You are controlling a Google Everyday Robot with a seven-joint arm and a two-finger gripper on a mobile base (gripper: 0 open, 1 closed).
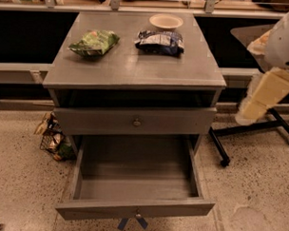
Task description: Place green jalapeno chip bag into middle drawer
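Near the middle of the left edge of the cabinet top (136, 72) lies the green jalapeno chip bag (94, 42), flat, nothing touching it. A dark blue-and-white bag (160, 42) sits to its right, apart, with a pale bowl (166, 21) at the rear edge. Below, the middle drawer (134, 210) is pulled out; the taller drawer (135, 121) above is shut. The gripper (252, 108) hangs beyond the right edge, well apart from the bag; it is open.

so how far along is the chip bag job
Done: the middle drawer stands open and empty. In hand: the gripper hangs right of the cabinet, apart from the green jalapeno chip bag lying on top. Left: grasp it, place it inside.
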